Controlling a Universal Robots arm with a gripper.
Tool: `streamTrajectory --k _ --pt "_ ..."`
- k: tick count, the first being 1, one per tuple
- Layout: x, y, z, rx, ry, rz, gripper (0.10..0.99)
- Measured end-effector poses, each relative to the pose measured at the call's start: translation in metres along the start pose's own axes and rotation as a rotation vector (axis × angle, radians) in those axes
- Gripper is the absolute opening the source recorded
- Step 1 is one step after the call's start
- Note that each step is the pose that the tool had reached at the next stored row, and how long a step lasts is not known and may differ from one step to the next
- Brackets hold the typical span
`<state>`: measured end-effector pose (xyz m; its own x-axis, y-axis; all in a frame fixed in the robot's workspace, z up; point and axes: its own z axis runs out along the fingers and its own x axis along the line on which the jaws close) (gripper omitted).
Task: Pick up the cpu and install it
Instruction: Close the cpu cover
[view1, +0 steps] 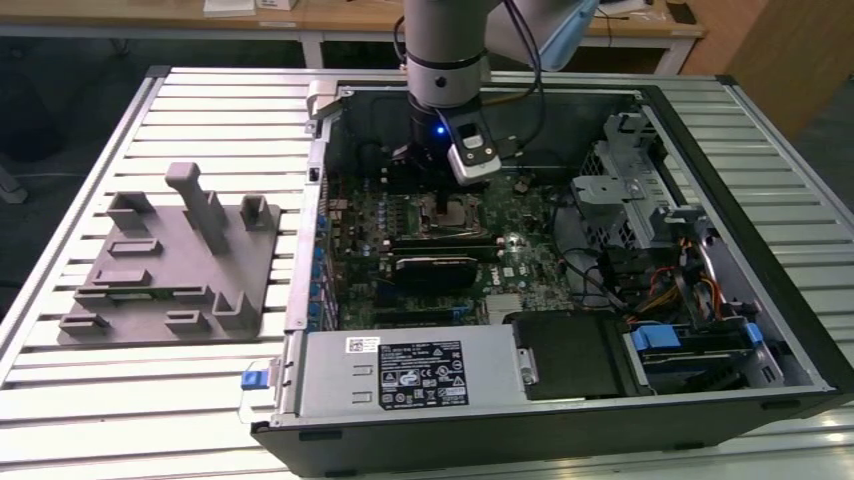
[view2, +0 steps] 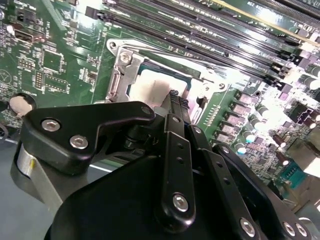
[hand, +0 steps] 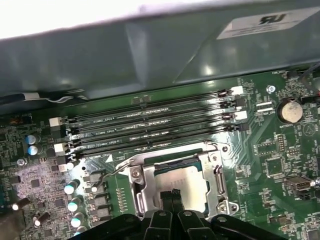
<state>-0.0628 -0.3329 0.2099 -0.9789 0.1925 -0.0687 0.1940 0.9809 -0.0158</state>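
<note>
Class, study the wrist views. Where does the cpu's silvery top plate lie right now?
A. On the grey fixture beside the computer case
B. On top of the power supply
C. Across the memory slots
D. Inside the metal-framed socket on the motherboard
D: in the first wrist view the cpu lies flat within the socket's metal frame, with the gripper at its edge.
</note>
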Motion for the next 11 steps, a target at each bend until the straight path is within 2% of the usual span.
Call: streamTrajectory --k 5,11 --pt "0.0049 -0.0009 0.0017 0.0 0.0 0.0 0.106" --pt "0.0058 -0.0014 0.0036 -0.002 0.0002 -0.009 0.106"
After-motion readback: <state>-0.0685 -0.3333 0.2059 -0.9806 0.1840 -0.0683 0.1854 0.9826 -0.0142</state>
